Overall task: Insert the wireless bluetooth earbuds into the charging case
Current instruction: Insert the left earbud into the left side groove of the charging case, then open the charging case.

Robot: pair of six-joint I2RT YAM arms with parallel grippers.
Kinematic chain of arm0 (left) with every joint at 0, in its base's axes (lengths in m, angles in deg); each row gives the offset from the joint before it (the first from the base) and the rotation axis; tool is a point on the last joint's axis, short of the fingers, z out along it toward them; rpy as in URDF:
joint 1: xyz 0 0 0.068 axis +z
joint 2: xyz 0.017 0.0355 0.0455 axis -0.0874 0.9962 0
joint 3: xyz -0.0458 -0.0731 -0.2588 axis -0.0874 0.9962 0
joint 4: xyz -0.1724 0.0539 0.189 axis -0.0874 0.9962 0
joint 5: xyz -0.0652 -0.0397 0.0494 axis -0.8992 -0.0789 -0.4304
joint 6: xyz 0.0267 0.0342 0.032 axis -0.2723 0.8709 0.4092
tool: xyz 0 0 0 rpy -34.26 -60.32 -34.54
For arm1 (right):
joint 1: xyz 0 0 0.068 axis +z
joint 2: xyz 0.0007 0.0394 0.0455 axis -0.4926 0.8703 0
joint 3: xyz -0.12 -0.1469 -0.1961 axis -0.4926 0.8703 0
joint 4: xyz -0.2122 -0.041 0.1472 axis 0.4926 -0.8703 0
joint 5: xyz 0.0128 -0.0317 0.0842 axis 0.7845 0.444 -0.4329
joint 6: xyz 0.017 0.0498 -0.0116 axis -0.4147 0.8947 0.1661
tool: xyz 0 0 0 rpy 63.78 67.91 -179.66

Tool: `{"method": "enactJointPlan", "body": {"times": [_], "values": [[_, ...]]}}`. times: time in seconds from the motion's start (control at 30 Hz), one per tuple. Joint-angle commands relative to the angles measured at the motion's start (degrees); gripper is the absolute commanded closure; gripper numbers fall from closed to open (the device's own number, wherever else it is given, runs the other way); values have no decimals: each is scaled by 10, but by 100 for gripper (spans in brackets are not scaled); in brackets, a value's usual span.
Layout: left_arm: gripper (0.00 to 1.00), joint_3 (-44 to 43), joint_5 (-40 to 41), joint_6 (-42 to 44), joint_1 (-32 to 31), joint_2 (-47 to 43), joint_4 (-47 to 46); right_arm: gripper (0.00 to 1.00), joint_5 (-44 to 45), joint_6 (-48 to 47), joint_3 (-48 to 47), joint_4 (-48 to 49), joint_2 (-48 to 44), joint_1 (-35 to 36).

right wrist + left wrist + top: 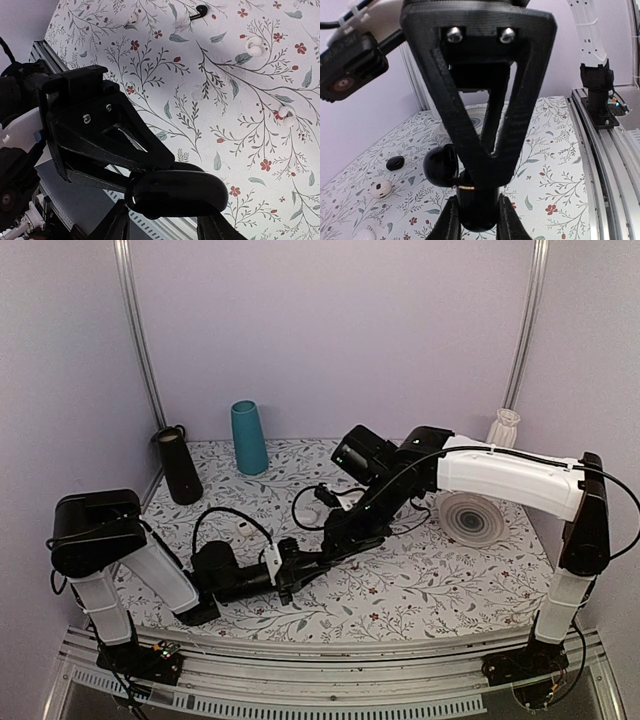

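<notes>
The left gripper (478,223) is closed on the charging case (477,209); its two fingers press the black body from both sides, well above the flowered tablecloth (420,570). The lid (440,165) of the case stands open, tilted to one side, and a thin gold line shows at the hinge.

The right gripper (170,212) meets the case from the opposite side. In the left wrist view its triangular finger reaches down to the top of the case, just beside the lid; in the right wrist view its own fingers stand on either side of a glossy black rounded form, which is the case. Whether they squeeze it or only frame it, one cannot tell.

One black earbud (201,10) with a short stem lies on the cloth, well apart from the case and outside it. The small white earbuds (255,45) also lie well apart from the case. A black oval lump (395,162) and a white piece (381,189) lie beyond the open lid of the case.

Far behind the case, near the back wall, stand a teal cup (248,437) and a dark cylinder (178,465); a white ribbed disc (472,518) sits well apart from the case, on the right arm's side.
</notes>
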Motion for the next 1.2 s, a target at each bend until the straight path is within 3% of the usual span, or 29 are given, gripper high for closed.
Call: {"method": "enactJointPlan", "body": {"times": [0.0, 0.3, 0.47, 0.6, 0.97, 1.17], "values": [[100, -1, -27, -22, 5, -11, -88, 53, 35, 7, 5, 52, -45, -1], [100, 16, -54, -68, 33, -28, -103, 49, 70, 11, 63, 151, -113, -1], [100, 21, -68, -89, 51, -49, -93, 66, 67, 13, 90, 201, -135, -1], [100, 22, -82, -112, 68, -74, -77, 68, 72, 10, 105, 223, -144, -1], [100, 36, -149, -239, 122, -150, -73, 42, 61, -56, 244, 425, -236, -1], [100, 14, -159, -304, 124, -219, 19, 37, 58, -96, 298, 561, -250, -1]]}}
